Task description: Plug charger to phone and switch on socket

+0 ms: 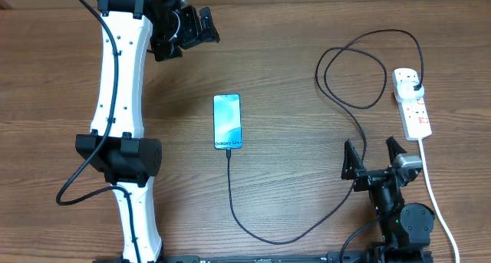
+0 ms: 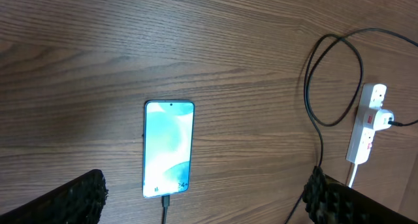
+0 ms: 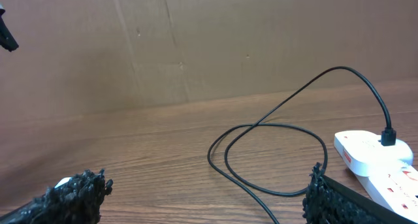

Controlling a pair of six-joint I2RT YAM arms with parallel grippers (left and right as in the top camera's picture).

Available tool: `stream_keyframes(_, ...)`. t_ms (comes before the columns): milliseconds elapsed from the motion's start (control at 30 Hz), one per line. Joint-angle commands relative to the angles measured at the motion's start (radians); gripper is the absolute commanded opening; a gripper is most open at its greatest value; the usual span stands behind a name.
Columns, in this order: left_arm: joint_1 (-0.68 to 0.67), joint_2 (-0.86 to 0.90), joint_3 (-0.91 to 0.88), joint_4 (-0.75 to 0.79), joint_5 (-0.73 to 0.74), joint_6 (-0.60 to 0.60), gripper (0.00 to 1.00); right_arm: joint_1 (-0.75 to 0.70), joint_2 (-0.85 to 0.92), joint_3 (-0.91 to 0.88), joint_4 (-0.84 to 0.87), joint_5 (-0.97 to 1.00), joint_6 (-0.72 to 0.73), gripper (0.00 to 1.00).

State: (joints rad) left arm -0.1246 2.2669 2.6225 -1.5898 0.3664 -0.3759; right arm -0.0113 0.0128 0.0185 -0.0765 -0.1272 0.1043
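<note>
At frame centre, black charger cable point(image 1: 229, 179) seems plugged into teal-screened phone point(image 1: 228, 122); my right end effector point(image 1: 370, 152) gapes empty; white power strip point(image 1: 414, 113) needs switching next.

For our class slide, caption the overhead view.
Charger cable joins Galaxy S24 phone to white power strip; left gripper and right gripper open, empty.

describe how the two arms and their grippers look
The left arm has long white links between bulky black joints, with a thin black wire running along it. The right arm shows mostly black joints and a small grey block at the wrist. The left gripper and right gripper are black, each with two rough-textured fingers.
</note>
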Motion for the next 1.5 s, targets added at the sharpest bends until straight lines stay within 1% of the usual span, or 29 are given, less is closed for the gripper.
stream_keyframes(0,-0.008,-0.006,0.011,0.001,0.011,-0.013,1.0,0.005,-0.01,-0.011,0.005,-0.005,-0.002,1.0)
stream_keyframes(567,-0.008,-0.005,0.011,0.001,0.011,-0.013,1.0,0.005,-0.01,-0.011,0.005,-0.005,-0.001,1.0)
stream_keyframes(767,-0.006,-0.044,-0.021,0.002,0.011,-0.013,1.0,0.005,-0.01,-0.011,0.005,-0.005,-0.002,1.0)
stream_keyframes(900,-0.006,-0.119,-0.134,0.004,0.011,-0.013,1.0,0.005,-0.01,-0.011,0.005,-0.005,-0.002,1.0)
stream_keyframes(1133,-0.006,-0.341,-0.469,0.008,0.011,-0.013,1.0,0.005,-0.01,-0.011,0.005,-0.005,-0.002,1.0)
stream_keyframes(1267,-0.006,-0.453,-0.607,0.008,0.011,-0.013,1.0,0.005,-0.01,-0.011,0.005,-0.005,-0.002,1.0)
stream_keyframes(1467,-0.006,-0.592,-0.754,0.01,0.011,-0.013,1.0,0.005,-0.01,-0.011,0.005,-0.005,-0.002,1.0)
